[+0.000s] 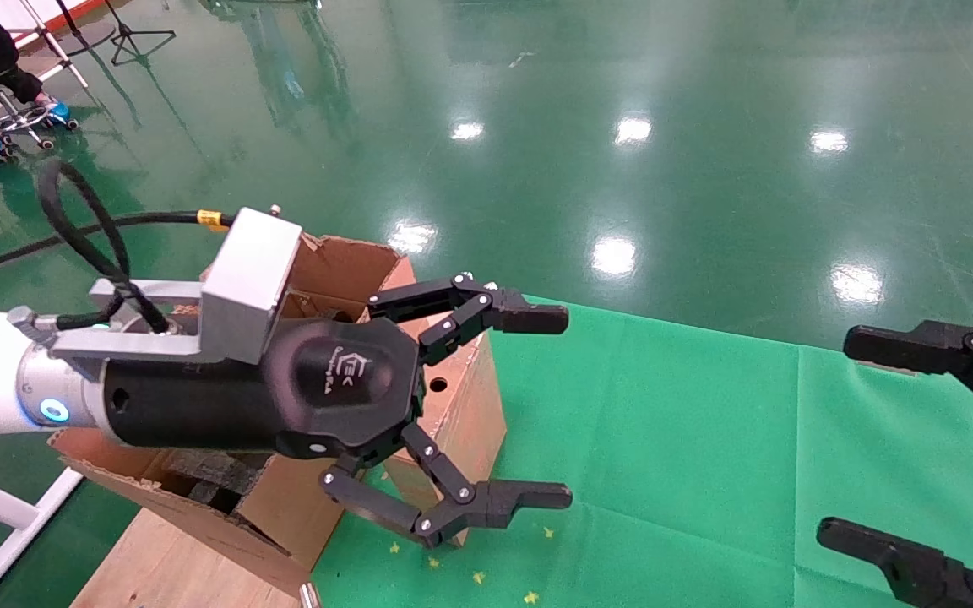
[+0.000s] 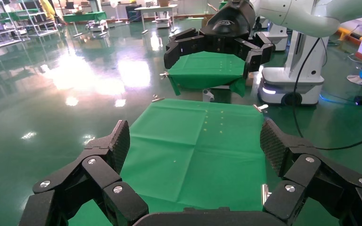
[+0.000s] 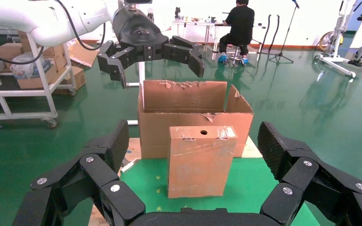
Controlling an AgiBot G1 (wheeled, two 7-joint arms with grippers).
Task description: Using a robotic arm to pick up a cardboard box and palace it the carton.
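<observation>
The cardboard box (image 3: pixel 198 160) stands upright on the green cloth (image 1: pixel 664 439), reddish-brown, with a round hole near its top. In the head view the cardboard box (image 1: pixel 470 409) is partly hidden behind my left gripper. The carton (image 3: pixel 188 101) stands just behind it with its ragged flaps up; in the head view the carton (image 1: pixel 343 262) shows dark foam inside. The left gripper (image 1: pixel 550 407) on the white robotic arm hovers above box and carton, open and empty. The left gripper (image 2: pixel 196 146) sees only cloth between its fingers. My right gripper (image 3: pixel 195 146) faces the box from a distance, open; the head view has the right gripper (image 1: pixel 854 439) at the right edge.
A wooden board (image 1: pixel 165 566) lies under the carton beside the cloth. A person (image 3: pixel 238 23) sits at a desk beyond the carton. A white shelf cart (image 3: pixel 23 89) stands off to one side. Glossy green floor surrounds the table.
</observation>
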